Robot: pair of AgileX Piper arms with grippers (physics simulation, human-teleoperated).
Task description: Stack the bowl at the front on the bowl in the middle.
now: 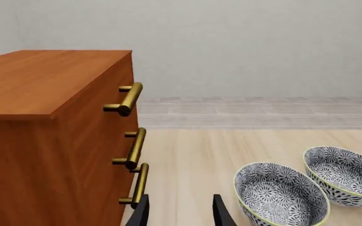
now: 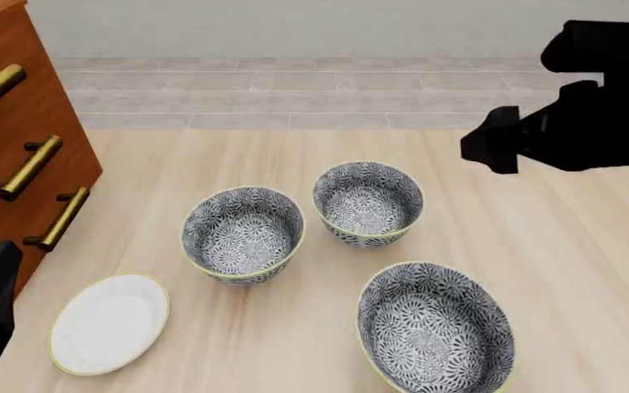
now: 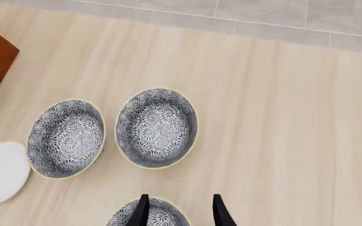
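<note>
Right gripper (image 3: 177, 212), fingers parted and empty, hangs high above bowl at the front (image 2: 435, 329), near right of bowl in the middle (image 2: 242, 233). Best drop straight, straddle near rim, close firmly.

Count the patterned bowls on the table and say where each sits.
3. The bowl at the front is nearest the arms, the bowl in the middle sits beside the white plate, and the third bowl is farthest back.
</note>
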